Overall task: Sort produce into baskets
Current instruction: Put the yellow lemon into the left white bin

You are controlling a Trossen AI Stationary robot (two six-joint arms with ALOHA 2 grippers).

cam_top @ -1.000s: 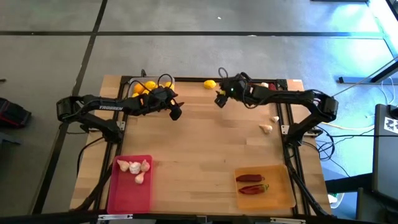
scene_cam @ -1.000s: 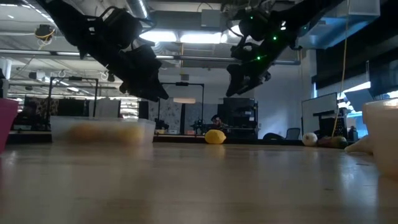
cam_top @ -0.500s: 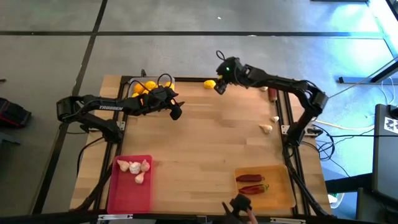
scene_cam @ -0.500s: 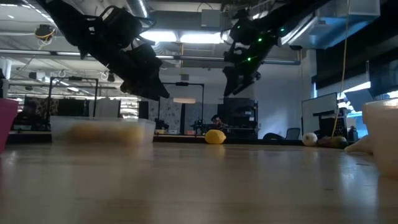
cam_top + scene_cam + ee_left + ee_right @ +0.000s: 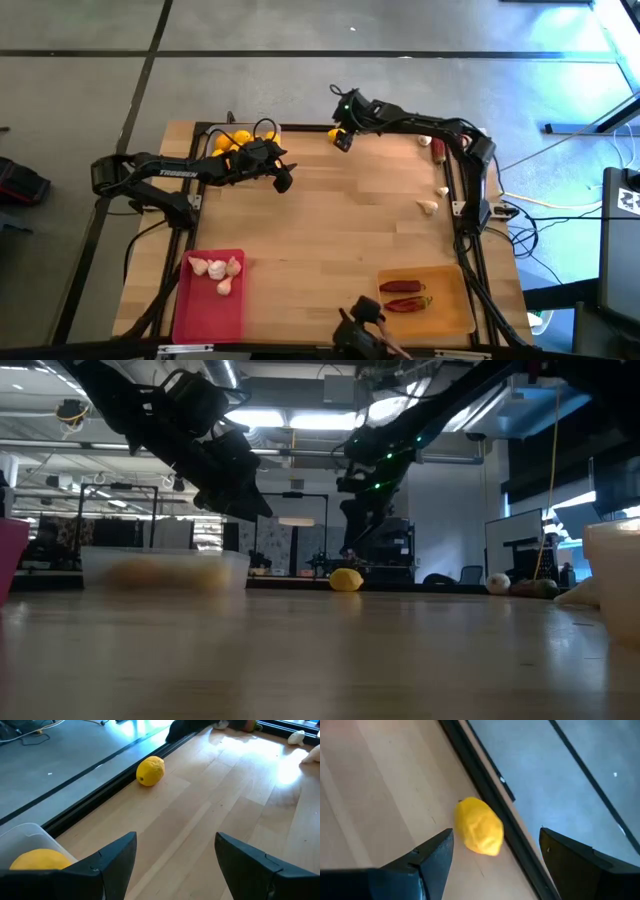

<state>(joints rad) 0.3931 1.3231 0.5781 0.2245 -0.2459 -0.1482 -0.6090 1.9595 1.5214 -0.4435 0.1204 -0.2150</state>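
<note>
Loose lemon lies at the tabletop's far edge, right beside the dark rail. Right hand hovers over it, fingers wide w/ fruit between them, no contact. Looks firm, light, waxy — prob. rolls easily, so pinch across the fat middle. Left hand waits wide open near the clear basket.

Pale slightly shiny wooden table (clear plastic tray)
</note>
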